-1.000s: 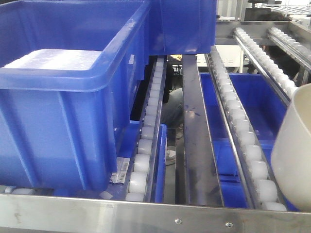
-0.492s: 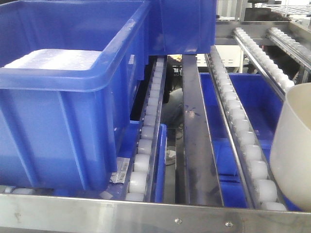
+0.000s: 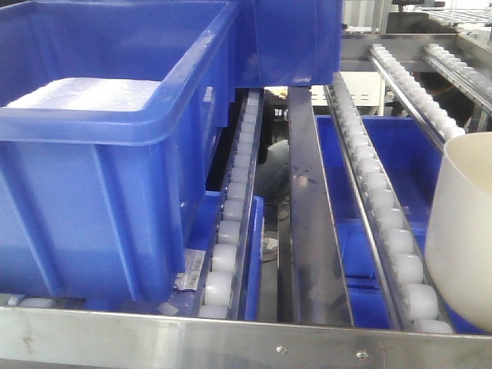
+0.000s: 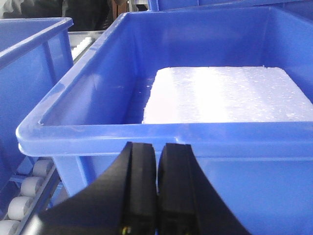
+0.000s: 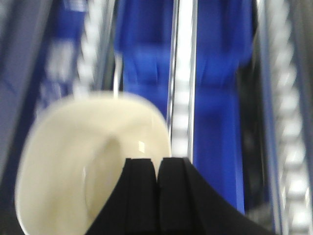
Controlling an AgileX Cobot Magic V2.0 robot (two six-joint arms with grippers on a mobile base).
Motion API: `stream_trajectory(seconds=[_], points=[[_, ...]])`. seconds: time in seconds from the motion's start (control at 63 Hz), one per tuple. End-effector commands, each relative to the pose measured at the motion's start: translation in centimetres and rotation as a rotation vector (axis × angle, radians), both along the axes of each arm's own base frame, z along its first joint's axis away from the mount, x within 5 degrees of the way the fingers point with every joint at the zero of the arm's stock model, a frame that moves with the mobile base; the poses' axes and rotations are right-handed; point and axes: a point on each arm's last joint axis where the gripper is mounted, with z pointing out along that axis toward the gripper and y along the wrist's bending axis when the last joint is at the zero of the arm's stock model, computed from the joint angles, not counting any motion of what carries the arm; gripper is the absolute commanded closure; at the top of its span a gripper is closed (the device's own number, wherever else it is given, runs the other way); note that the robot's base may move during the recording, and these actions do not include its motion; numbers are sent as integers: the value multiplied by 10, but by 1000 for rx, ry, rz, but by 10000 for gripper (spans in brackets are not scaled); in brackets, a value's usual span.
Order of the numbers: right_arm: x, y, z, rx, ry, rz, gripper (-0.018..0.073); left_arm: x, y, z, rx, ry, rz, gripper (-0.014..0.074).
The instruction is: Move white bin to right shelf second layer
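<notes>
The white bin [image 3: 461, 238] hangs at the right edge of the front view, above the near end of a roller lane [image 3: 388, 219] of the shelf level, just behind the riveted steel front bar [image 3: 231, 342]. In the right wrist view my right gripper [image 5: 157, 161] is shut on the right rim of the white bin [image 5: 73, 161], whose inside shows empty; that view is blurred. My left gripper [image 4: 157, 147] is shut and empty, close in front of a blue crate's wall [image 4: 234, 166].
A large blue crate [image 3: 100, 154] holding a white foam slab [image 3: 84, 92] stands on the left lanes. Another blue crate [image 3: 292, 38] stands behind it. More blue crates [image 3: 400, 154] lie on the level below the rollers. A flat steel rail [image 3: 311, 223] runs between the lanes.
The white bin has shifted slightly left and further into the front view. The blue crates and the left gripper's surroundings have not moved.
</notes>
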Motion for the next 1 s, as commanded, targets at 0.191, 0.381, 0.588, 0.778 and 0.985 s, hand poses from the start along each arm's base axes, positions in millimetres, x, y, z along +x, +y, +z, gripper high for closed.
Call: stream_trajectory(seconds=[0.191,0.381,0.588,0.778,0.985], points=[[-32,-1,0,-30,-419,-40,508,0,0,-4,-15,-59,-3,512],[-52,-1,-17,-38,-562,-53,508,0,0,-4,-15,-59,-3,512],[-52,-1,-22,-37,-540,-51,508,0,0,-4,-15,-59,-3,512],[-52,-1,-22,-37,-540,-51,508,0,0,-4,-15,-59,-3,512],[-52,-1,-27,-45,-574,-56,508,0,0,-4,-15,-59,-3,512]])
